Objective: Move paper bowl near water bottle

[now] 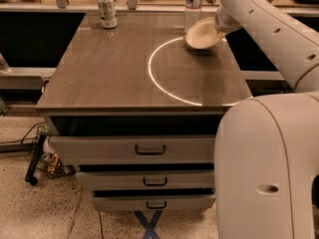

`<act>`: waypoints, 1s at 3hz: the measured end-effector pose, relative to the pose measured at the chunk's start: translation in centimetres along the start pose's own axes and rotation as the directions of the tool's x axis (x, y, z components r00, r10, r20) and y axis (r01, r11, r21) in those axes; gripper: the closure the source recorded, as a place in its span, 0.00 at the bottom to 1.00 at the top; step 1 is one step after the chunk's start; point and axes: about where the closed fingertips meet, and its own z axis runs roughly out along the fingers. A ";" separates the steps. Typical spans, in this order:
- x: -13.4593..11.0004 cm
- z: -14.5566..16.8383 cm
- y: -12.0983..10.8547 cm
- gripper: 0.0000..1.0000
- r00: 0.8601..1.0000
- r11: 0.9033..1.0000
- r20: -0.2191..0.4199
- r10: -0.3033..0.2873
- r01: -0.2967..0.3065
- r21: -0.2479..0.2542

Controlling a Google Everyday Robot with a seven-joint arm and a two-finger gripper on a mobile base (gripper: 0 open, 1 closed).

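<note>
Camera view, nearest first: drawers (149, 151) sit under the front edge of the tabletop (109, 78). Towards the far right corner the paper bowl (202, 35) is tilted, just above or grazing the surface. The gripper (218, 28) is apparently opening at its right rim. Light, thin and easily crushed, it suits a gentle rim hold. The water bottle (193, 6) stands just beyond, at the far edge.

the white arm (271, 31) runs from the right edge of the frame up and over to the upper centre-right. its gripper (218, 29) sits there, opening at the right rim of the tilted paper bowl (202, 34). the bulky body (266, 168) fills the lower right.
</note>
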 end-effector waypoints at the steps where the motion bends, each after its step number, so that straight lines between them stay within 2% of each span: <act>1: 0.4 0.6 -0.4 0.51 1.000 1.000 -0.026 0.017 -0.016 0.014; 3: 0.5 0.6 -1.0 0.04 0.999 0.999 -0.036 0.024 -0.023 0.029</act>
